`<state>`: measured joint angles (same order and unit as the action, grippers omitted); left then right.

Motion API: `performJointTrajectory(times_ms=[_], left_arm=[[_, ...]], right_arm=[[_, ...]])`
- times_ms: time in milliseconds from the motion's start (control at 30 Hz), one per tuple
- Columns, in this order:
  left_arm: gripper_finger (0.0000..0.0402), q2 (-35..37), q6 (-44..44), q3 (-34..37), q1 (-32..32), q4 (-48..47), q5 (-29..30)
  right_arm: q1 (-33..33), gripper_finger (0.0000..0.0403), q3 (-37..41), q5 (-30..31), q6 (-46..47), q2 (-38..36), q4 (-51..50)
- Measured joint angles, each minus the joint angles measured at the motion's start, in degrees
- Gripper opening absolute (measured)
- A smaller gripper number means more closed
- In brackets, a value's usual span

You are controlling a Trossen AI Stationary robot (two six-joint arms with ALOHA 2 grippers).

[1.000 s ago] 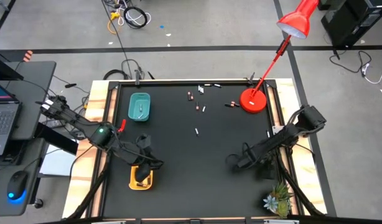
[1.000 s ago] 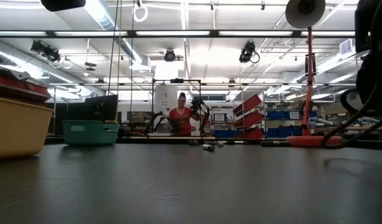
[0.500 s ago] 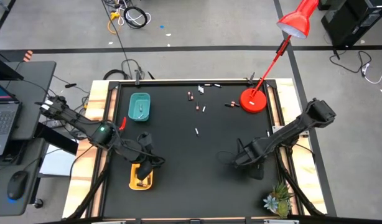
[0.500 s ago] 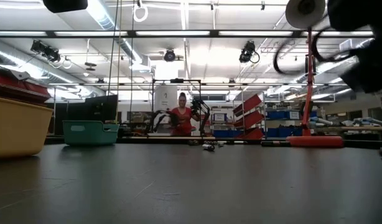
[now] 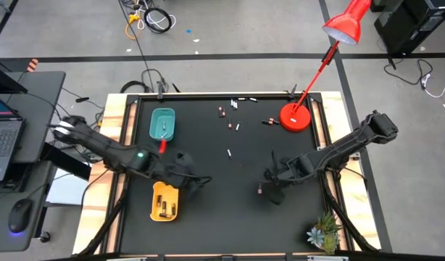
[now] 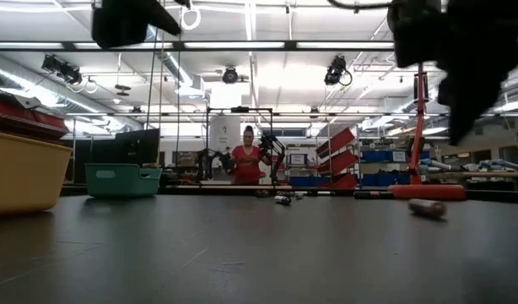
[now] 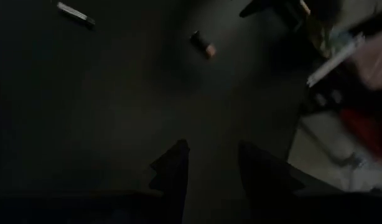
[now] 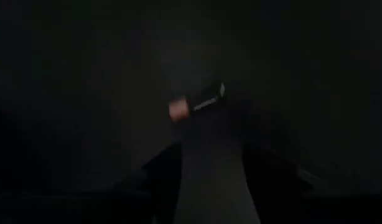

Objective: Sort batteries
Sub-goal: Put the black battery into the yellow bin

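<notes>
While both grippers hang parted and empty, left gripper (image 5: 202, 180) beside the yellow tray (image 5: 164, 202), right gripper (image 5: 269, 183) over one dark battery (image 5: 259, 190); other batteries (image 5: 230, 123) lie scattered far side.

Mat centre (image 5: 222, 177) apparently open (lamp base (image 5: 294, 117) far corner).

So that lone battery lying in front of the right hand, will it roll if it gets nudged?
Probably. The battery is a small cylinder lying on its side on a flat mat, so a sideways nudge likely rolls it. It looks light and stiff.
</notes>
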<state>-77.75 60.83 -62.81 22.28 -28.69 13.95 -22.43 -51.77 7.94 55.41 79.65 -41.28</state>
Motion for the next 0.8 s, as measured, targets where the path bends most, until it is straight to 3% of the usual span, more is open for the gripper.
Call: performJointTrajectory(times_ms=[167, 333, 667, 800], left_arm=[[0.0147, -7.45, 7.70, 0.00, -1.69, 9.36, -1.46], [0.0147, -14.79, 15.97, -1.27, -2.43, 10.31, -1.68], [0.0147, -30.03, 20.83, -17.56, -4.12, -12.14, 0.40], [0.0147, -32.33, 21.94, -19.91, -5.66, -10.46, 0.60]], right_arm=[[2.24, 0.0163, 0.00, 3.98, -2.44, -2.19, 3.67], [3.63, 0.0152, 0.00, 2.65, -5.93, -4.12, 1.34], [4.22, 0.0110, 0.00, 5.84, -26.12, -8.73, 2.42], [4.68, 0.0100, 0.00, 5.91, -28.06, -9.90, 2.59]])
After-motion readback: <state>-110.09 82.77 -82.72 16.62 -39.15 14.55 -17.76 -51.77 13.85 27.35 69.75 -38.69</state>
